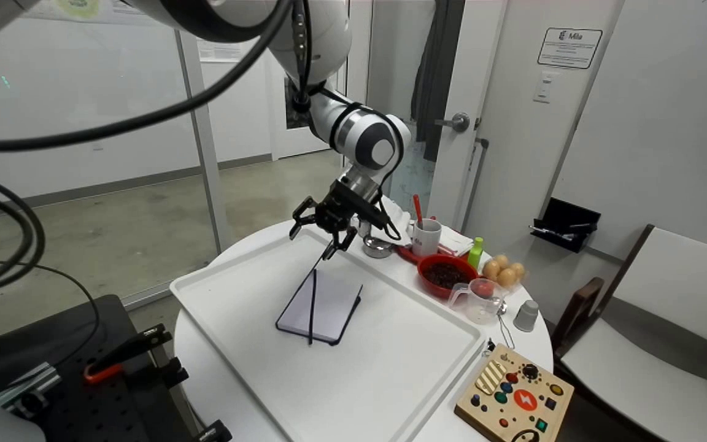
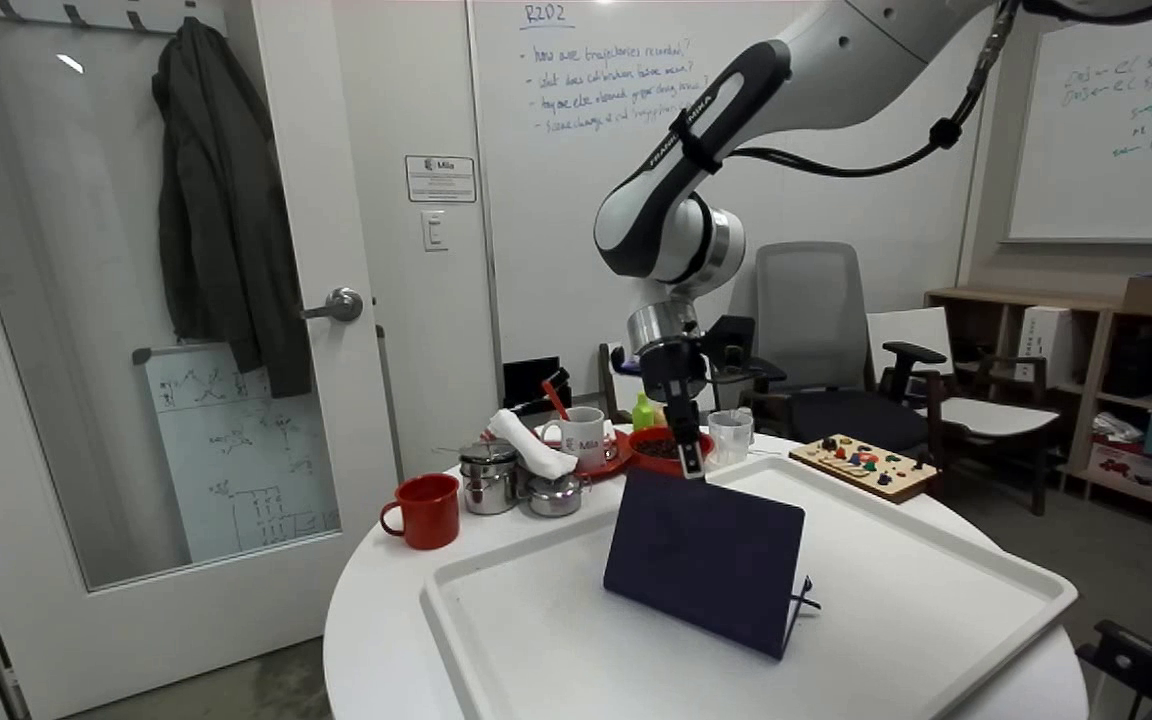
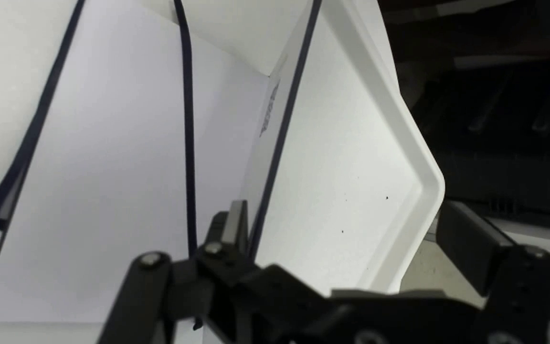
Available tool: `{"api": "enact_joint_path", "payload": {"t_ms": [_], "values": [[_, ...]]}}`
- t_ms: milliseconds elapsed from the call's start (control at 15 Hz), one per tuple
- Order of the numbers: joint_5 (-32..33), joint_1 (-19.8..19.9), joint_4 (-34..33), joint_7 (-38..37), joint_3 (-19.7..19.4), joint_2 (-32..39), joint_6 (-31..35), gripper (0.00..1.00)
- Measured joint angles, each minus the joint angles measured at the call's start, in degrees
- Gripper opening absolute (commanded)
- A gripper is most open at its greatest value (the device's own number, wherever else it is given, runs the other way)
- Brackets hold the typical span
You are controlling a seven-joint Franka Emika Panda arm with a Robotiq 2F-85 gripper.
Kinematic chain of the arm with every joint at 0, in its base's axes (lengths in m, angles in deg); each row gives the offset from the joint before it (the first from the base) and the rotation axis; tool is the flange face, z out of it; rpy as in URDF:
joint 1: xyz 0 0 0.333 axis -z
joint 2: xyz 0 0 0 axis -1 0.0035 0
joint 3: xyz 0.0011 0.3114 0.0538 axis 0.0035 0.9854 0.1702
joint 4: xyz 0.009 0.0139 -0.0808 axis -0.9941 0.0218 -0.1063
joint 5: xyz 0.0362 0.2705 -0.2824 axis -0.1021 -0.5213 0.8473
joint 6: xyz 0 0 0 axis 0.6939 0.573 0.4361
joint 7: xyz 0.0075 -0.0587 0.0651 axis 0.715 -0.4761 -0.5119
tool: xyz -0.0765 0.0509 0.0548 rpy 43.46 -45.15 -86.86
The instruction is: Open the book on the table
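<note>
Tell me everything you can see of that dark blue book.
The book looks thin, with a plain navy cover and white, blank-looking pages. It lies partly open on the rimmed white tray, its cover raised steeply. A dark strip, perhaps ribbon or elastic, runs across the pages; another dark band loops out at one edge. Small print, unreadable, marks the cover's inner face. One finger of the robot's end effector is at that inner side, touching or just beside it; I can't tell which.

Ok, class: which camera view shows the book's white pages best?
The wrist view: the white pages appear large, close up, crossed by a dark strap. In an exterior view the white pages look smaller and slanted; in an exterior view the raised cover blocks them.
</note>
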Motion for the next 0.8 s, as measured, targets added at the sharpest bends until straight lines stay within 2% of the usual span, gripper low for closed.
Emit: {"api": "enact_joint_path", "payload": {"t_ms": [800], "values": [[14.39, -11.24, 0.94, -2.38, -0.25, -0.2, -5.32, 1.0]]}}
